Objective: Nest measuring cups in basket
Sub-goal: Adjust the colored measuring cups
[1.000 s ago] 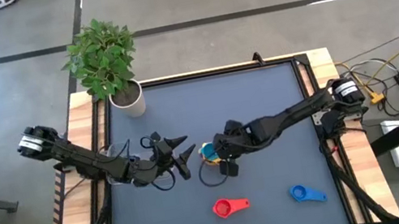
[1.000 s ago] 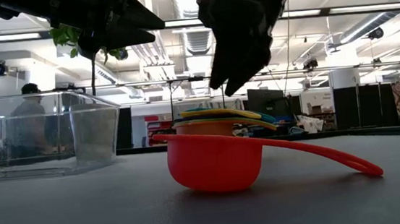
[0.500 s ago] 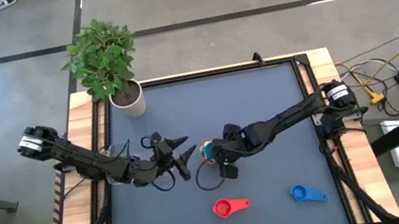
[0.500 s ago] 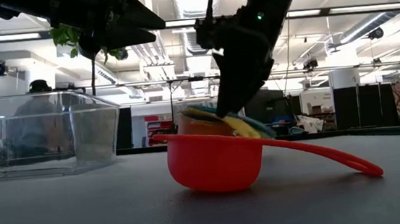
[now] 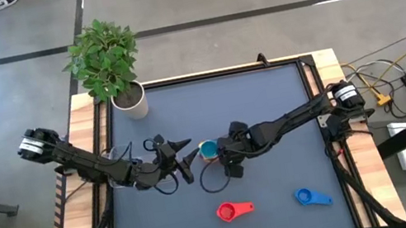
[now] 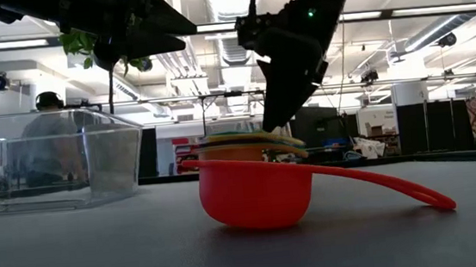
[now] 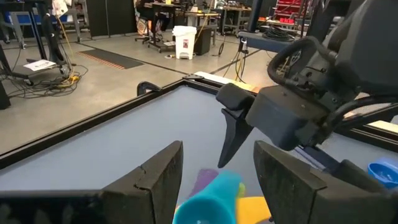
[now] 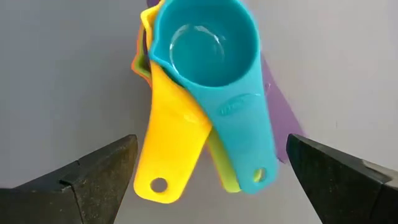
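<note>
The dark blue-grey counter (image 5: 269, 110) carries everything here, with a potted plant (image 5: 105, 60) in a white pot at its far left corner. In the low view a clear basket (image 6: 50, 158) stands on the counter at the left of the picture, apart from the cups; from above its clear outline shows under the left arm. The left arm reaches in from the left side, and the left gripper (image 5: 185, 155) hangs just beside the stacked cups, its jaws spread open and holding nothing, with the stack showing between its fingers in its own wrist view. The right arm comes in from the right side, and the right gripper (image 5: 227, 156) sits directly over the stack's handles, its jaws wide open with one dark finger (image 8: 93, 177) on either side of the handles and touching none of them. The stack lies near the middle of the counter: the teal cup (image 8: 208, 43) is nested on top, the yellow cup (image 8: 171, 149) under it, with a green handle (image 8: 221, 168), a purple handle (image 8: 280, 118) and an orange edge (image 8: 134, 62) showing beneath. Nearer the front edge, well apart from the stack, the red cup (image 5: 233, 210) lies alone, and the blue cup (image 5: 310, 196) lies to its right.
</note>
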`<act>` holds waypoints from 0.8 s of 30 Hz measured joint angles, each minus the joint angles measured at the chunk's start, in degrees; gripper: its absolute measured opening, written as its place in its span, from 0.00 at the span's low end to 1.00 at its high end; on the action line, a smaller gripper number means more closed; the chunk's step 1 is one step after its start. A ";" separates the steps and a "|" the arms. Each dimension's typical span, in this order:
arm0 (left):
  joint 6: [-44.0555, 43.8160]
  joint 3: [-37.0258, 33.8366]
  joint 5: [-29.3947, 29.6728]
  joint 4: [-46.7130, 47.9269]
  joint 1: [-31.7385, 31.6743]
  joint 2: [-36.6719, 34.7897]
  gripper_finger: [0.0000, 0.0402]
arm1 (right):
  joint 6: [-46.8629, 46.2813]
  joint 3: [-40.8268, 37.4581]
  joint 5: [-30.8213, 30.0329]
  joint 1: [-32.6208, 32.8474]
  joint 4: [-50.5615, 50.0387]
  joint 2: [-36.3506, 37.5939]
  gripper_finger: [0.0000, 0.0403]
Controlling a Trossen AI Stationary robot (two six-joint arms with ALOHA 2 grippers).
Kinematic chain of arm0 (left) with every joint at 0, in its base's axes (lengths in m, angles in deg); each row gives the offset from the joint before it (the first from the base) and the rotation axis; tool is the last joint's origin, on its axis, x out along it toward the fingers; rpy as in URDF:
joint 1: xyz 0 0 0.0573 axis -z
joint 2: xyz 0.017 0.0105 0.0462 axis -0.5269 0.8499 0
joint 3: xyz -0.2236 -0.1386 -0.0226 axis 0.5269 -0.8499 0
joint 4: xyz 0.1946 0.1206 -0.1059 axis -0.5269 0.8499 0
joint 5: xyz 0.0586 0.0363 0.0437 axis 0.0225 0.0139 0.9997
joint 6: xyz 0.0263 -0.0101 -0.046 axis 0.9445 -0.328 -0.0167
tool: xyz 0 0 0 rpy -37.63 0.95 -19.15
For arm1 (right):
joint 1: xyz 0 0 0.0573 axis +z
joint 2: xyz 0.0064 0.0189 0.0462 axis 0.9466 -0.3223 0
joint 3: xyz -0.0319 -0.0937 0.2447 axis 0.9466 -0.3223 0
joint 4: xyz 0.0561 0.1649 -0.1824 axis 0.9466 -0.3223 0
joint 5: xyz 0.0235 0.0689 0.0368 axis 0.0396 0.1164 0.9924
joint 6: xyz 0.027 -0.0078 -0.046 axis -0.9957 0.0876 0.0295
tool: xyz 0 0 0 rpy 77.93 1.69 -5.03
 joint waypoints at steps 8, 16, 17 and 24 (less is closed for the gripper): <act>-0.02 0.00 0.02 0.00 0.00 0.00 0.45 | 2.38 0.03 -5.70 -0.02 -0.08 -0.05 0.99; -0.02 0.00 0.02 0.04 0.00 0.00 0.45 | 2.32 0.41 -7.13 -0.09 -0.58 -0.24 0.99; -0.02 0.00 0.02 0.06 0.00 0.00 0.45 | 1.65 0.88 -5.14 -0.09 -0.52 -0.22 0.99; -0.02 0.00 0.02 0.33 0.00 0.00 0.45 | 4.90 2.63 -5.85 2.35 -0.06 -0.35 0.99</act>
